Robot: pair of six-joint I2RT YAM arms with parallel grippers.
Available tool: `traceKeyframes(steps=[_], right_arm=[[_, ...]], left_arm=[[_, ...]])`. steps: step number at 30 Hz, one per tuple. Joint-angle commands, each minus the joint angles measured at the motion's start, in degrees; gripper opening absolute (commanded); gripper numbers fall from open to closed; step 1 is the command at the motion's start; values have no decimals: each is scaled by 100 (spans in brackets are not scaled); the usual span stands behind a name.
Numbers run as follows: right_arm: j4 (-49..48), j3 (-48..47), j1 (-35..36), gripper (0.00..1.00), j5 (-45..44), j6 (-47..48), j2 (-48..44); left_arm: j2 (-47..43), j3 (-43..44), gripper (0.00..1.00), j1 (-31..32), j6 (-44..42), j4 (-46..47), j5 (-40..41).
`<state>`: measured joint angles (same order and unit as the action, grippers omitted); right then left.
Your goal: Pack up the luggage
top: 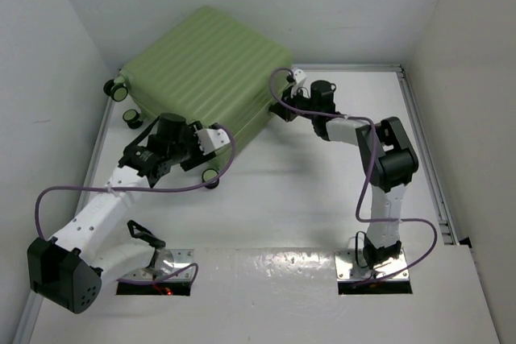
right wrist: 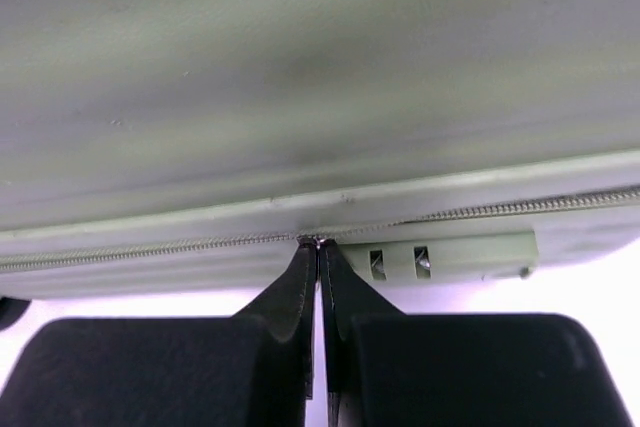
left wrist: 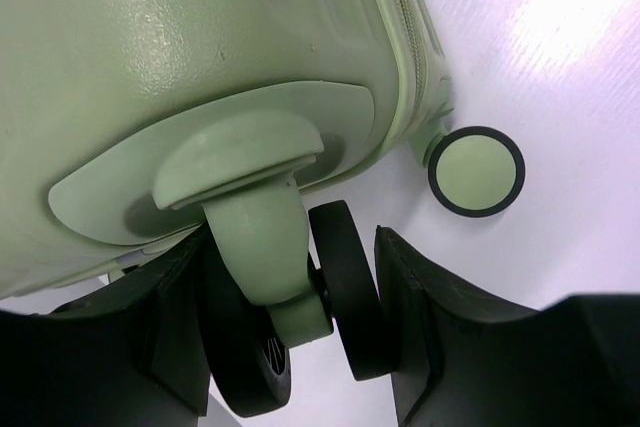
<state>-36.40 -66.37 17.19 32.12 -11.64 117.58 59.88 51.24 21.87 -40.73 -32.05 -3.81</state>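
One luggage (left wrist: 200, 47) wheel (left wrist: 345, 287) partly behind left hand (left wrist: 292, 247) fingers (left wrist: 450, 347)

1. The luggage (top: 205, 70) is light green, and its shell is ribbed with parallel ridges.
2. Its wheel (left wrist: 477, 171) has a black tyre around a pale green hub. The wheel fork (left wrist: 255, 247) is the same green.
3. The zipper (right wrist: 150, 251) shows silvery teeth on green tape.
4. The table (top: 282, 199) is white.
5. The left arm (top: 93, 219) and right arm (top: 383, 199) are white with black joints, and their cables (top: 81, 188) are purple.
6. The left gripper (left wrist: 290, 242) and right gripper (right wrist: 318, 247) have black fingers.
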Motion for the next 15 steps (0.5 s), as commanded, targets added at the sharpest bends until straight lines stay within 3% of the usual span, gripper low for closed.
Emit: traceKeyframes(steps=[1, 2, 4, 9, 15], right_arm=[[940, -95, -189, 0, -1076, 697, -349], [1734, -313, -190, 0, -1050, 942, -341], [2379, -849, -181, 0, -1006, 1075, -288], [3375, -1692, -172, 0, -1611, 1646, -16], [2736, -1607, -295, 0, -2463, 2025, 282]], left_arm=[[68, -202, 0, -367, -515, -266, 154], [68, -202, 0, -367, -576, -266, 92], [68, -255, 0, -367, -576, -266, 91], [68, -255, 0, -367, -681, -214, 30], [121, -255, 0, -472, -620, -100, 380]])
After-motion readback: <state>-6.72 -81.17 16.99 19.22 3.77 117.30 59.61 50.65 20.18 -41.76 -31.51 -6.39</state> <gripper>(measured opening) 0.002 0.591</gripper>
